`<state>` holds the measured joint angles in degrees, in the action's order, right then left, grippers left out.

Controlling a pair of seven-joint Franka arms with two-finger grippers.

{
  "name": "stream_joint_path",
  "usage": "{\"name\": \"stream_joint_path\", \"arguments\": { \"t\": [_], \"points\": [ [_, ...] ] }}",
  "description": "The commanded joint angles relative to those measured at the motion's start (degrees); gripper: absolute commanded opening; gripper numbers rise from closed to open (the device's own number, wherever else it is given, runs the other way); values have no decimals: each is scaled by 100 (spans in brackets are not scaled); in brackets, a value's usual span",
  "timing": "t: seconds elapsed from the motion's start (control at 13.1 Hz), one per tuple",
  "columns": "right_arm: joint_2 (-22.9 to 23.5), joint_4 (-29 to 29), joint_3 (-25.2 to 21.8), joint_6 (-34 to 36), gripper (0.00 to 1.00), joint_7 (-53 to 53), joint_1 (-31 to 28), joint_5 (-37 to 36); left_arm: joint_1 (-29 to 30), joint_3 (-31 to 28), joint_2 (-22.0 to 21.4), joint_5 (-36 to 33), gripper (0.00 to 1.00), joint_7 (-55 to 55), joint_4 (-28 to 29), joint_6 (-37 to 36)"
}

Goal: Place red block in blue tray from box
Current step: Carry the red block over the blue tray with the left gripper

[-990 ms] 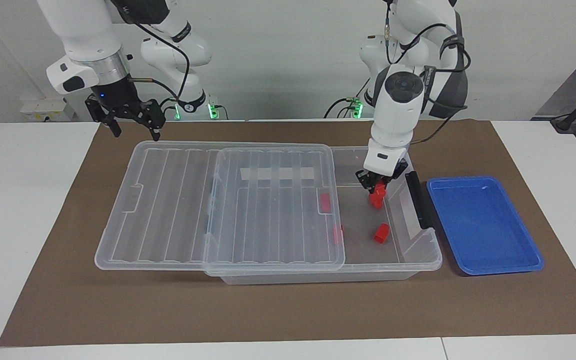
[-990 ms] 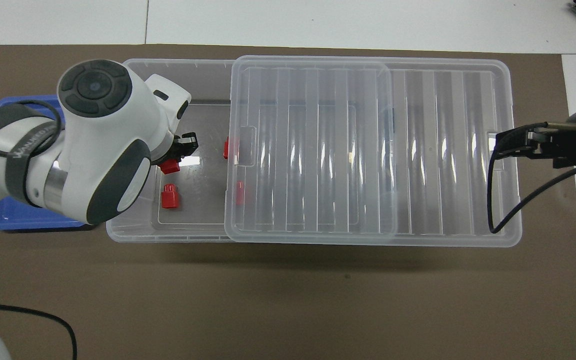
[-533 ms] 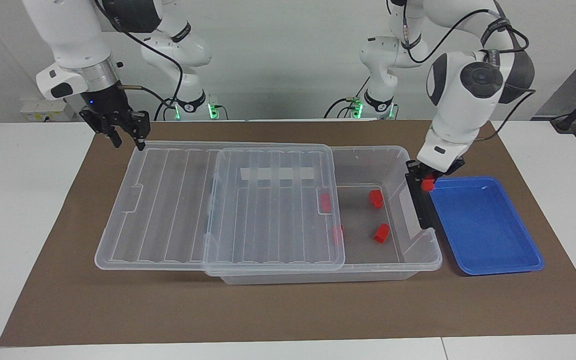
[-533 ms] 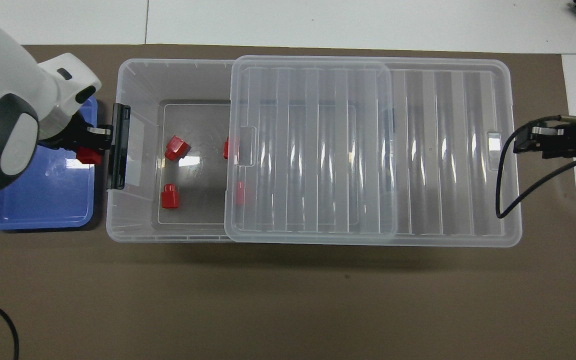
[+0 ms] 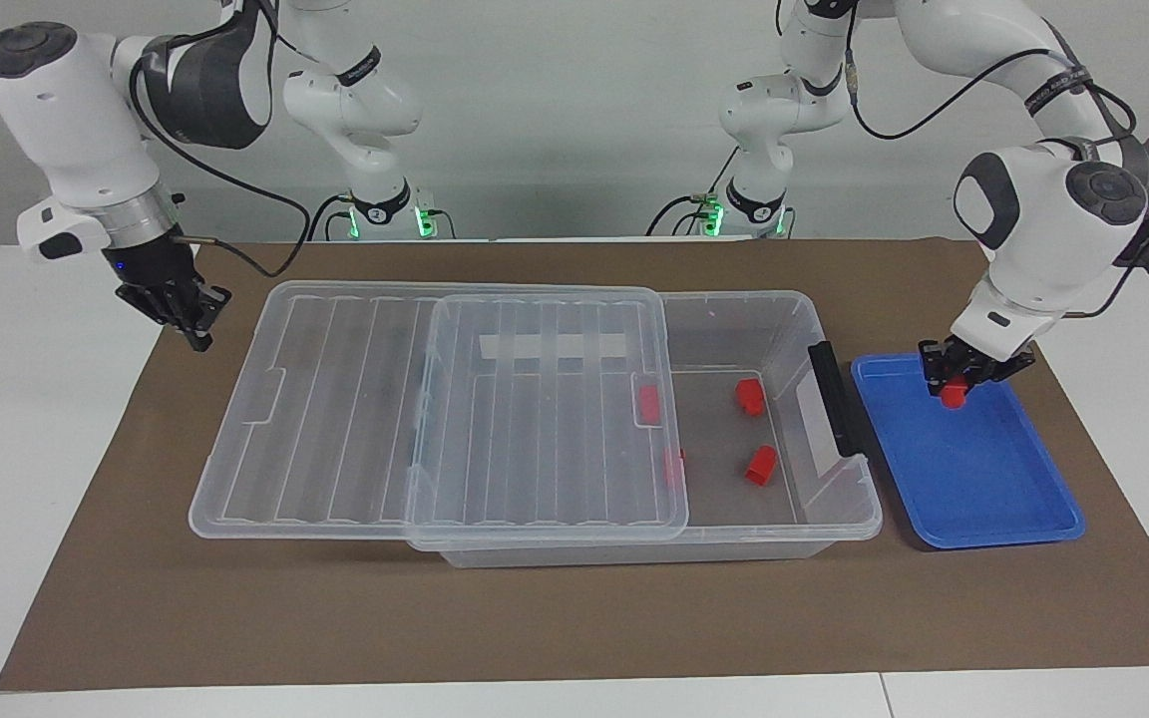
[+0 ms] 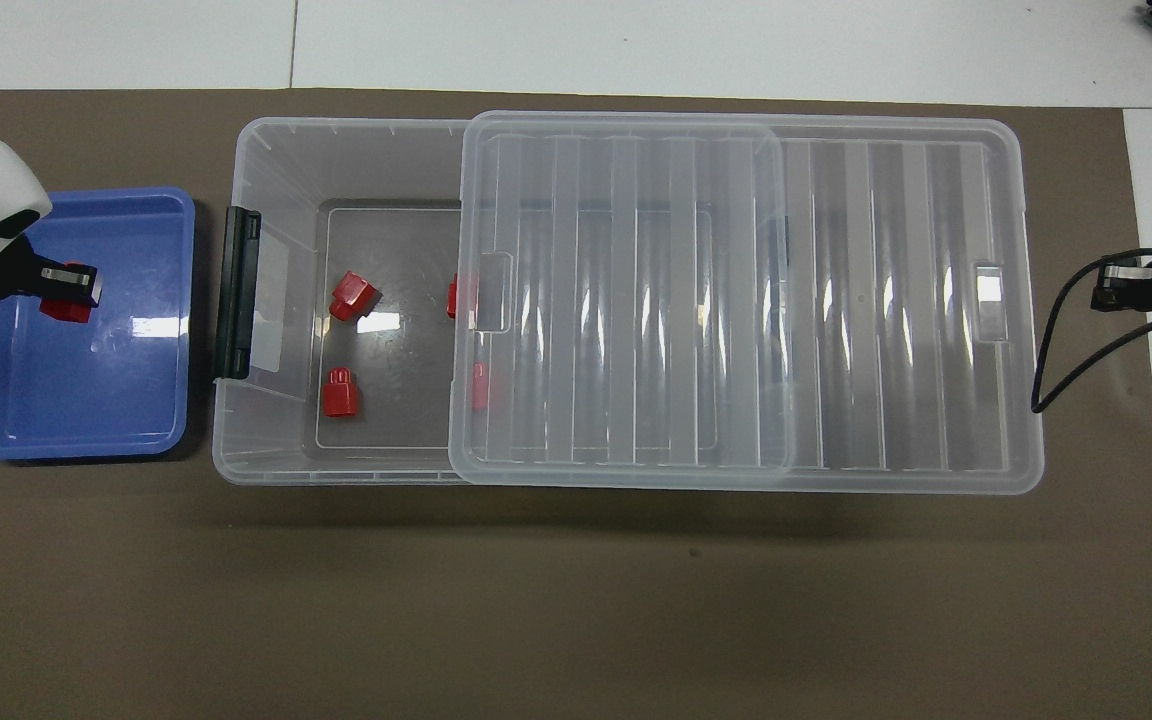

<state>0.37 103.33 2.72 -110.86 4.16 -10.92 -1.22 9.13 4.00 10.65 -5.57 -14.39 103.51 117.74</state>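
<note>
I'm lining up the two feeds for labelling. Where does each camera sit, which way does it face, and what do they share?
Facing view: high across the table, looking at the robots; most of both arms shows, left hand holding the small red plastic block over the shallow blue plastic tray.
Overhead view: above the robots' end, looking steeply down; only the left hand and right hand show.
Shared: tray, block, large clear plastic box, half a turn apart.

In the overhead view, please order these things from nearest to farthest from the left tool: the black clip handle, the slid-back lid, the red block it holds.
1. The red block, in the left tool, over the blue tray.
2. The black clip handle, on the box's end beside the tray.
3. The lid, toward the right arm's end.
</note>
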Motion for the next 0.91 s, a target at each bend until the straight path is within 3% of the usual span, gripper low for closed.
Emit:
{"name": "stream_joint_path", "arguments": {
  "t": [0.0, 0.23, 0.84],
  "points": [
    [69, 248, 27, -374, 0, -432, -199, 113, 369, 57, -284, 83, 13, -563, 1046, 1134],
    [191, 425, 27, -603, 0, -451, -208, 113, 695, 57, 24, 83, 14, -1083, 1215, 1646],
    [368, 601, 45, -919, 0, -512, -68, 113, 695, 57, 613, 83, 15, -1110, 1444, 2649]
  ]
}}
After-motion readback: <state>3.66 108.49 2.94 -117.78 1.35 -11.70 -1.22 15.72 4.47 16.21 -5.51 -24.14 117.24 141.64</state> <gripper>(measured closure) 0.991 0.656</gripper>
